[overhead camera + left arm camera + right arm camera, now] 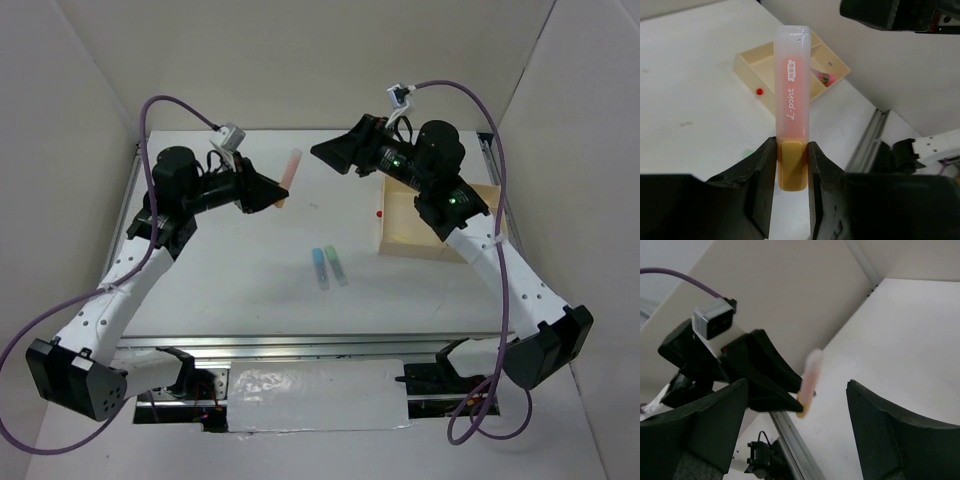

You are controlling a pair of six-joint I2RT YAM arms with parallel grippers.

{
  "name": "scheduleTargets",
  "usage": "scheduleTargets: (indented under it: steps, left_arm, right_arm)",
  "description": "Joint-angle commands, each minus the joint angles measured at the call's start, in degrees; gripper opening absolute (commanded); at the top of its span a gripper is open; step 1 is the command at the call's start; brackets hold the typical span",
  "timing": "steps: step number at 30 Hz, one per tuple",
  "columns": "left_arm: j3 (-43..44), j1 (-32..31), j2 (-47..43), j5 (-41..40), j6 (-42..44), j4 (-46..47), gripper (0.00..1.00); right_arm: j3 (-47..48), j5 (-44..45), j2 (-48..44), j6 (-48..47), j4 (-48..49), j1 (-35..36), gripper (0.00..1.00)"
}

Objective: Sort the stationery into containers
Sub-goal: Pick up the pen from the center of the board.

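Orange stick (791, 115) sits clamped in left claw (791, 156), right claw (796, 390) gaping opposite, tray (410, 250) beyond.

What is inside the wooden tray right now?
One small compartment of the tray holds a small pink-and-green item. The large compartment looks bare where visible, but the orange marker held in front covers the tray's middle.

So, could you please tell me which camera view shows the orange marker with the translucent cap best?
The left wrist view: the orange marker with the translucent cap fills the frame, its label legible, clamped at its base by the left pincer. The top external view shows the marker small; the right wrist view shows it blurred.
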Motion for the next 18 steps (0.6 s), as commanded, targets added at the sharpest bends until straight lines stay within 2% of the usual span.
scheduleTargets:
  steps: [1,5,10,15,18]
  left_arm:
    - [1.1,-3.8,0.2,-3.0,-5.8,3.2,0.00]
    - [1.8,-4.7,-0.1,-3.0,-7.8,3.5,0.00]
    - [3.2,-5.9,-0.1,-3.0,-7.2,3.4,0.00]
    - [4.0,-6.1,0.3,-2.9,-7.5,3.0,0.00]
    - [4.6,-6.6,0.5,-2.8,-7.1,2.8,0.00]
  right_arm:
    - [4.4,3.3,1.2,0.1,5.2,3.6,0.86]
    - [5.4,5.7,2.2,-1.5,3.2,6.6,0.86]
    - [6.7,15.5,3.0,-2.2,-4.6,9.3,0.86]
    - [6.7,17.8,3.5,-2.2,-6.1,10.3,0.84]
    - [6.8,17.8,4.6,-2.0,-6.0,11.0,0.72]
